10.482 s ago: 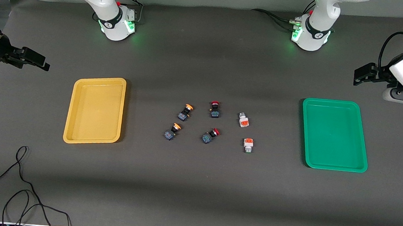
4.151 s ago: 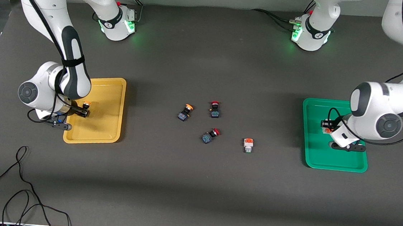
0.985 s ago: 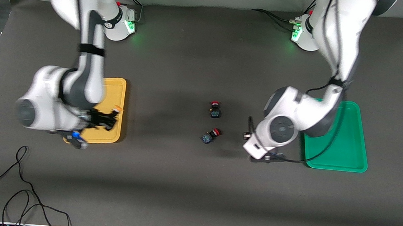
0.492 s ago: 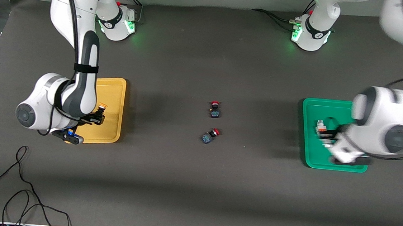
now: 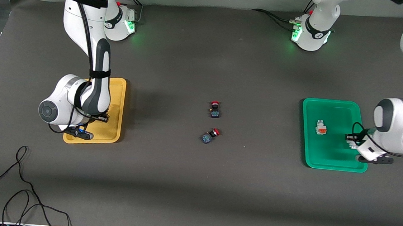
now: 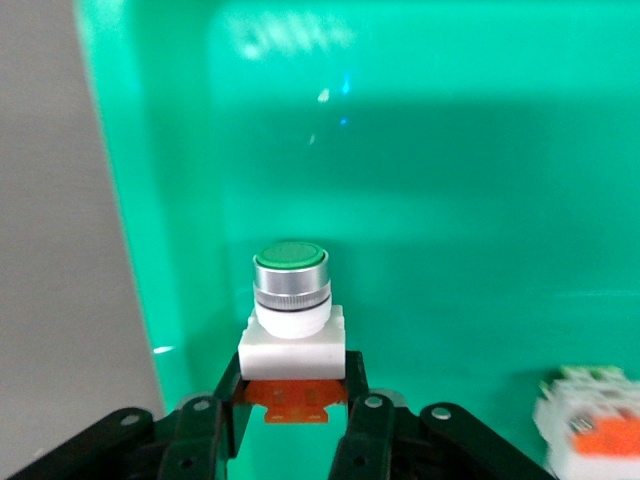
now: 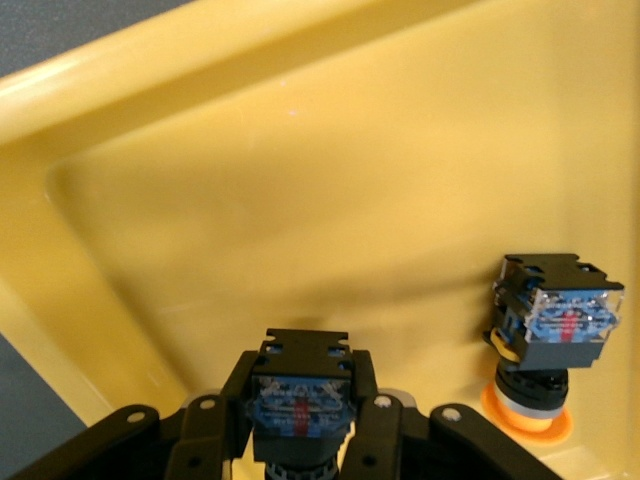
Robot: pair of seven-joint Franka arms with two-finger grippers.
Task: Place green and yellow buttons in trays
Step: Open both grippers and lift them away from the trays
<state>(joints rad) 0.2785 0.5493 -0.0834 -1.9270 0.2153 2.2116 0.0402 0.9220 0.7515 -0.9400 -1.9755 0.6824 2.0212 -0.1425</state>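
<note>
Both arms have carried their second loads from the middle of the desk (image 5: pixel 188 184) to the trays. Over the yellow tray (image 5: pixel 119 85), the right pincer (image 7: pixel 305 425) pinches a dark yellow button (image 7: pixel 300 400) beside one already lying there (image 7: pixel 550 335). Over the green tray (image 5: pixel 327 159), the left pincer (image 6: pixel 292 415) pinches a green-capped white button (image 6: pixel 292 310); another white button (image 5: pixel 321 126) lies in that tray. Two red-capped switches (image 5: pixel 215 109) lie mid-desk.

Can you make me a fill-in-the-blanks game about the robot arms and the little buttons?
1. The left gripper holds a white button with a ____ cap.
2. The right gripper is over the ____ tray.
3. The two buttons on the table between the trays have ____ caps.

Missing words: green; yellow; red
</note>
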